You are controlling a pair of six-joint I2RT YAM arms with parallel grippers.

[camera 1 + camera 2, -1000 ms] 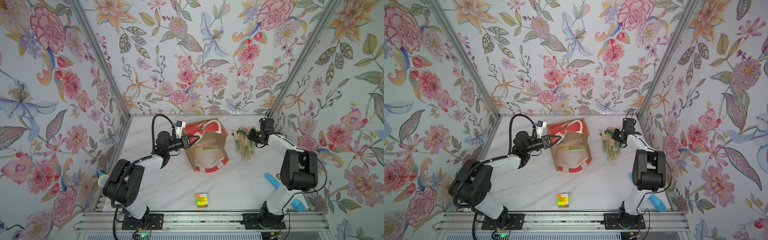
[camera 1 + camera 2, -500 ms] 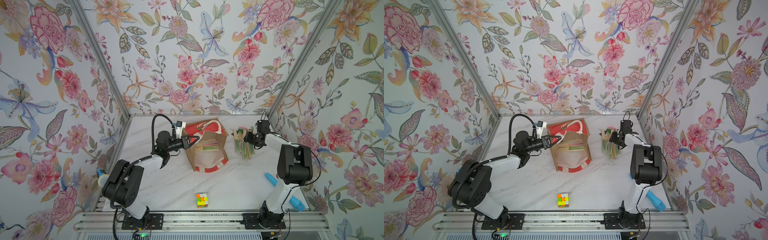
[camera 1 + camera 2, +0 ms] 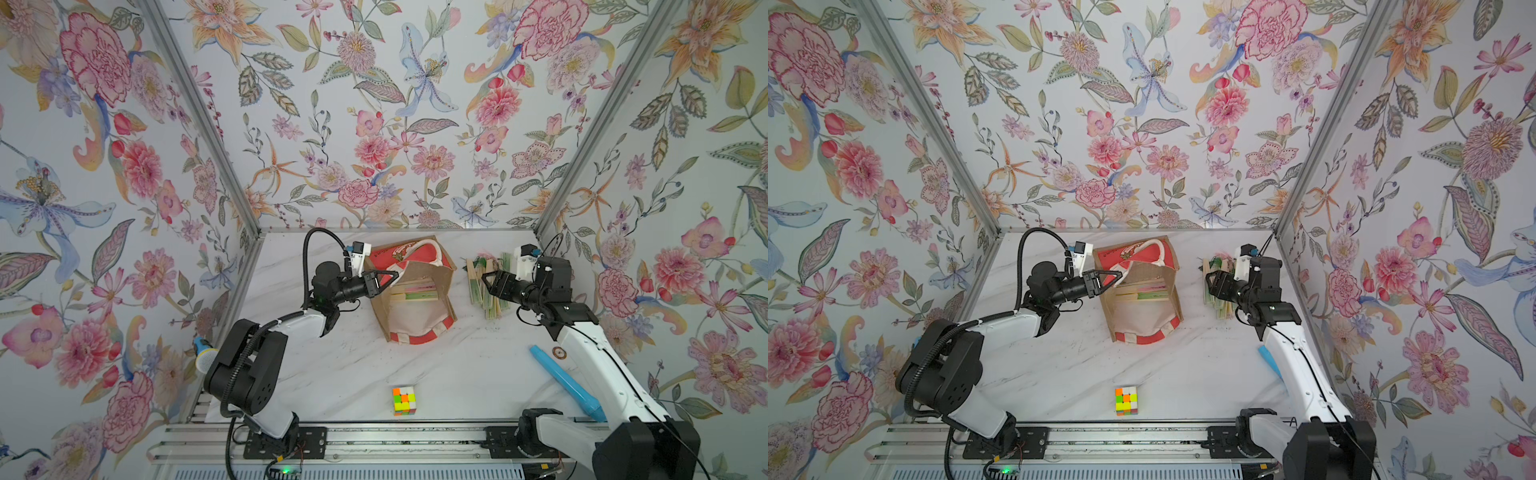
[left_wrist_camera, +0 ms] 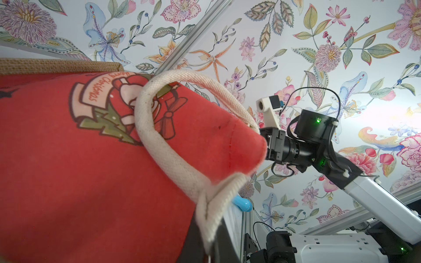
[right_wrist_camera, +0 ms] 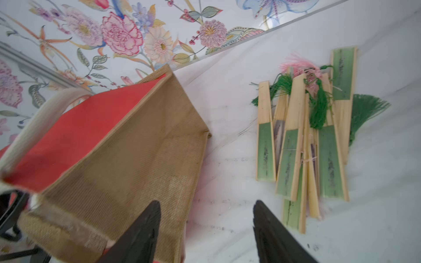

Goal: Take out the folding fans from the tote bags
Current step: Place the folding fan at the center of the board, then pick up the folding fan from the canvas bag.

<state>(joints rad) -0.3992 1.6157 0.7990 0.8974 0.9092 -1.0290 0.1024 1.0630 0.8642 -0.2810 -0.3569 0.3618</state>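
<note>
1. white marble tabletop: we entered it as the bearer of all that follows.

2. tote bag, boxy brown jute with red panels, red-and-white striped trim and cream lining. It lay on its side at 12 o'clock, its mouth turned toward 6 o'clock.

3. pile of closed bamboo folding fans, with green pleats and green and pink tassels. We found it on the table at 2 o'clock, just beside the bag but apart from it.

4. long light-blue plastic tube, at 4 o'clock; not counted among the fans.

5. left gripper: clenched on the tote bag at its white rope handle, propping the mouth open from the 9 o'clock side.

6. right gripper: released, with nothing between its jaws. A second earlier it had hung over the pile. Since then its jaws had parted and it had shifted to the pile's 9 o'clock edge, toward the bag. We judged that one more fan had just been laid down and that this arm was free to fetch another.

7. fans left in the bag: at least two, one green-pleated and one pink, lying crosswise inside the bag. We therefore marked the task unfinished.

8. multicoloured puzzle cube, at 6 o'clock, well apart.
</note>
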